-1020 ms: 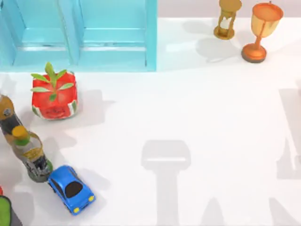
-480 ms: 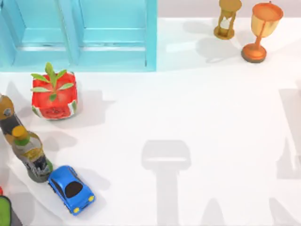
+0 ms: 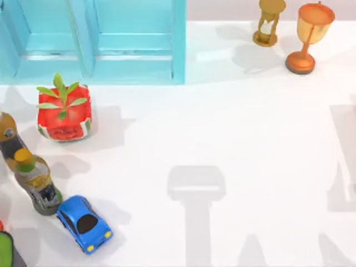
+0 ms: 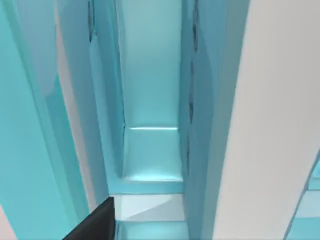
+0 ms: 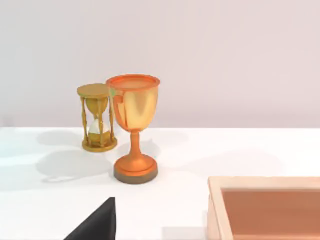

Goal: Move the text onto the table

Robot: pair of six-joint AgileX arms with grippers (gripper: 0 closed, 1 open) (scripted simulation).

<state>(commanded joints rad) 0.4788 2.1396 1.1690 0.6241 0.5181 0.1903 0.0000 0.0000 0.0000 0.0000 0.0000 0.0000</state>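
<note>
Matte white table (image 3: pixel 261 139), turquoise cabinet (image 3: pixel 100 39) at its back.

On the table (image 3: pixel 250 139), seen from above, the cabinet (image 3: pixel 94 41) stands at eleven o'clock against the far edge. The hourglass (image 3: pixel 270 22) and the goblet (image 3: pixel 308 36) stand side by side at one o'clock, the goblet to the right of the hourglass and slightly nearer. A watermelon-shaped pot with a plant (image 3: pixel 64 111) sits at nine o'clock, just in front of the cabinet. Two bottles (image 3: pixel 36 181) stand at eight o'clock by the left edge, one behind the other, and the toy car (image 3: pixel 83 222) lies just beside the nearer bottle, toward seven o'clock. In the right wrist view, a wooden tray (image 5: pixel 265 207) sits near the goblet, in front of it.
</note>
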